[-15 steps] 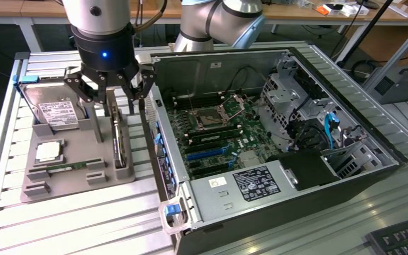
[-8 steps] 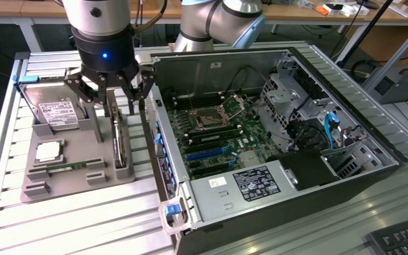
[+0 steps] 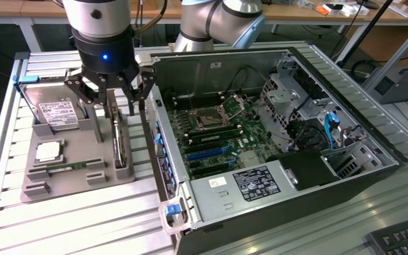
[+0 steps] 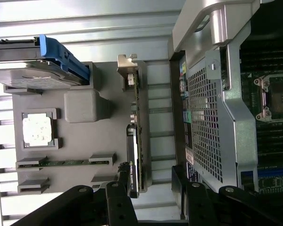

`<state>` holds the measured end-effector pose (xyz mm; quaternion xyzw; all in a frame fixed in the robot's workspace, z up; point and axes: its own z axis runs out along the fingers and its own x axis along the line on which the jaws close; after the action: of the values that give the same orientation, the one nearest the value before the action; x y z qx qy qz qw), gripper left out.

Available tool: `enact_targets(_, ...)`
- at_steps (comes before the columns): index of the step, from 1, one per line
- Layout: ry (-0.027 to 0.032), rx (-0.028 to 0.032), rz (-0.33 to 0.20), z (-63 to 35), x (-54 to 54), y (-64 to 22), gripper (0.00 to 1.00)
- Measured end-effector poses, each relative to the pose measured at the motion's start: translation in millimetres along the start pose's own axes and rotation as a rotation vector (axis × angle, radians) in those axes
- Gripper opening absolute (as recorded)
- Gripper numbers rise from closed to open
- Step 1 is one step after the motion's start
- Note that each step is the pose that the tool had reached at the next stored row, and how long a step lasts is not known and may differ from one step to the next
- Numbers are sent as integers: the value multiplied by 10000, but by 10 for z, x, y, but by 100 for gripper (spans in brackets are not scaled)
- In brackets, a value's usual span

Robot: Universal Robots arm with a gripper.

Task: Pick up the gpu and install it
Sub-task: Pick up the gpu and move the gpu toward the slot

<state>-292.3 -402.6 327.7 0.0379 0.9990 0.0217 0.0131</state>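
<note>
The Universal Robots arm's gripper (image 3: 117,101) hangs with its jaws spread wide and empty, poised above the gpu (image 3: 119,146), which stands on its long edge in a slot of the grey parts tray (image 3: 76,141) on the slatted metal table (image 3: 83,223). In the exterior view the card's long axis runs from the tray's far end toward its near end, parallel to the wall of the open computer case (image 3: 211,199) just beside it on the exterior view's right. The wrist view puts the silver end bracket (image 4: 126,70) at the end nearer the hard drive (image 4: 42,77), and the black fingers (image 4: 118,195) straddle the card's thin width, one close beside it, the other off toward the case. The card is not yet gripped. A processor chip (image 3: 48,151) and a RAM stick (image 3: 69,167) share the tray, apart from the claw, while the motherboard (image 3: 218,138) lies exposed inside the case
</note>
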Motion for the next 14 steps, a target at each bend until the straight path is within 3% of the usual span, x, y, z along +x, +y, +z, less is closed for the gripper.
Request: enact_targets(14,0,0,0,29,1,-3,48)
